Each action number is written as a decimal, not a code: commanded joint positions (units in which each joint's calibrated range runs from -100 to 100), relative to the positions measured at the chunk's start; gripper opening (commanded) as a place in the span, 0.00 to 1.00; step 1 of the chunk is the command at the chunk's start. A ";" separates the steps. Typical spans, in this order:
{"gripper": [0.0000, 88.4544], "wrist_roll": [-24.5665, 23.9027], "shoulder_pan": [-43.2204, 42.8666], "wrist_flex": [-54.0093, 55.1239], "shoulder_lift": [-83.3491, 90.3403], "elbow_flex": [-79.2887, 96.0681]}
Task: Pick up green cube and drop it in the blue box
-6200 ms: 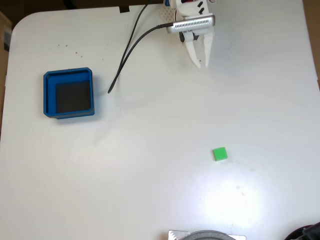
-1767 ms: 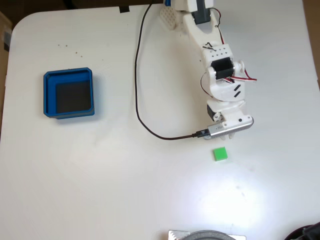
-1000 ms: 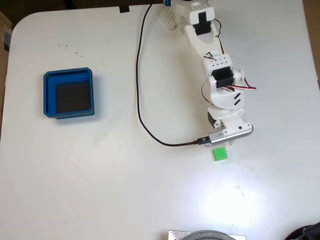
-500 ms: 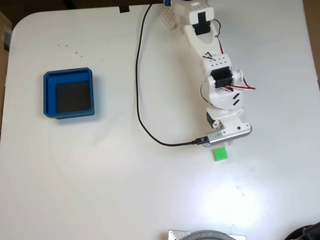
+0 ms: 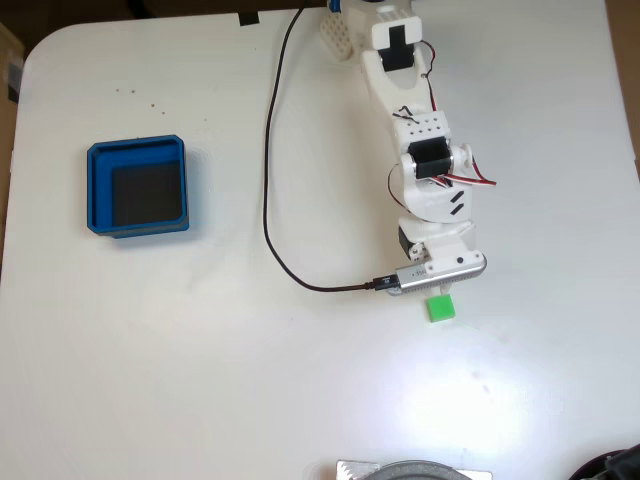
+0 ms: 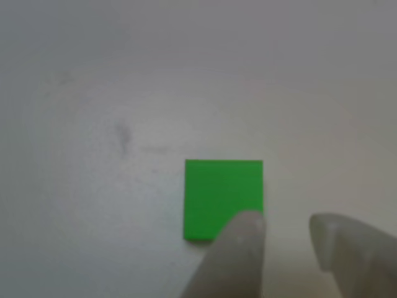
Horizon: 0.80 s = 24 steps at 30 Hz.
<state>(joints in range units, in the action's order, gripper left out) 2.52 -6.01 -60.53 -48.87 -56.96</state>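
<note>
black cable (image 5: 275, 190) loops over bare table (image 5: 200, 380), blue box (image 5: 137, 187) well apart.

White plastic arm (image 5: 420, 150) — black servo blocks, red wires, a black cable (image 5: 275, 190) — pale blurred fingers (image 6: 236, 254).

Fingers (image 6: 239, 248): blurred, cut off by the bottom edge in the other view; green cube (image 6: 220, 195) corner covered by one.

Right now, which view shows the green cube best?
The other view: the green cube sits large and close on the table, one fingertip overlapping its lower right corner. The fixed view shows it small, just below the arm's wrist camera.
</note>
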 commanded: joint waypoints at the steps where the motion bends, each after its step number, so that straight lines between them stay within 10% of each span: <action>1: 0.13 0.20 0.36 0.56 0.88 -3.37; 24: 0.23 0.24 -0.25 0.56 -0.38 -3.37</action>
<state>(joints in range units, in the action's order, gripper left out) 2.52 -6.01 -60.36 -49.37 -56.96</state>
